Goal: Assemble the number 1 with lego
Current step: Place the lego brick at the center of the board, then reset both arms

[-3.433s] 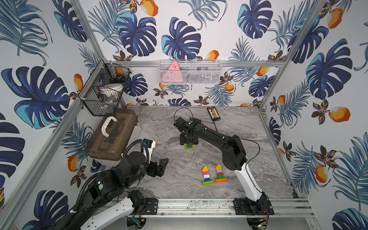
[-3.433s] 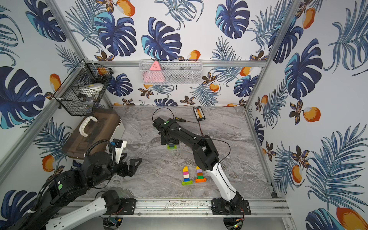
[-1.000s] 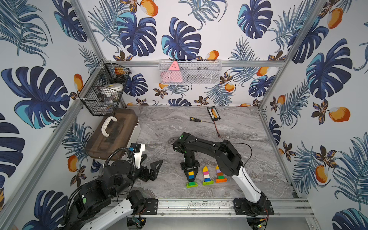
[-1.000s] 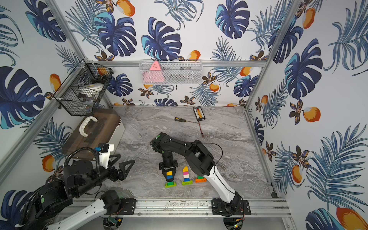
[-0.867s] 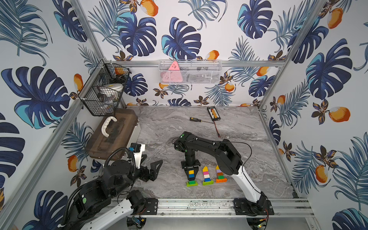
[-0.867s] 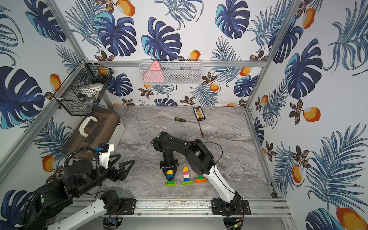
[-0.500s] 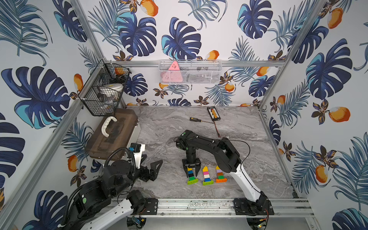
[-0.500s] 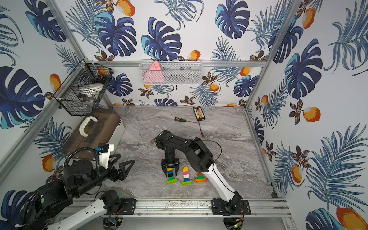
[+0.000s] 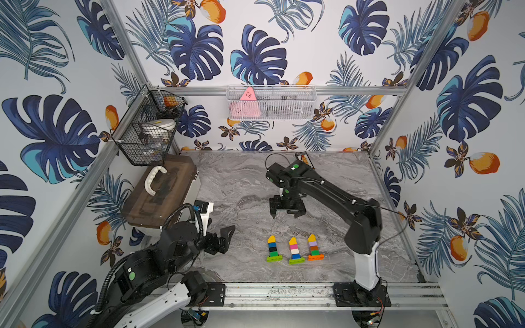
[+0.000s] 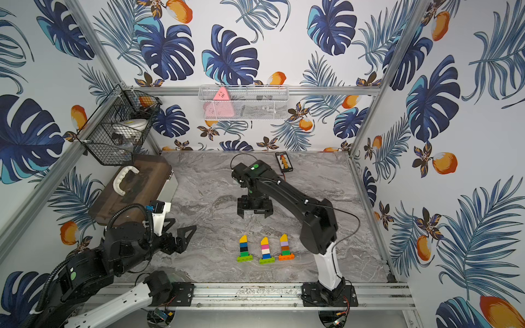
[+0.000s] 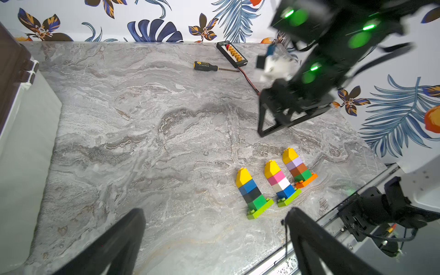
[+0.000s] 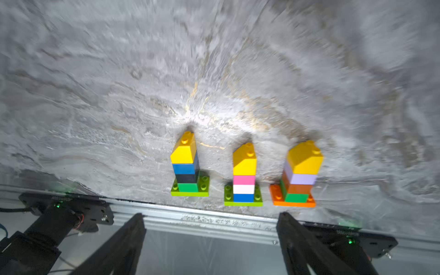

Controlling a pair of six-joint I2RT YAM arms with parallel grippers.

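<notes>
Multicoloured lego towers (image 9: 294, 250), three, lying flat; right end effector (image 9: 286, 214), left end effector (image 10: 181, 225) both released, empty.

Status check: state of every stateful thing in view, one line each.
left hand, open, empty.
right hand, open, empty, touching nothing.
blue-black lego 1, assembled, lying flat, not held.
pink-white lego 1, assembled, lying flat.
purple-brown lego 1, assembled, lying flat.
brown case, lid shut.
screwdriver, lying flat, untouched.

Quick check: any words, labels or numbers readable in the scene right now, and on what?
Nothing legible in any view.
Screwdriver handle: dark markings, too small to read.
Pink triangle in the wall basket: small dark marks, unreadable.
Connector board: no readable label.
Lego towers: no print visible.
</notes>
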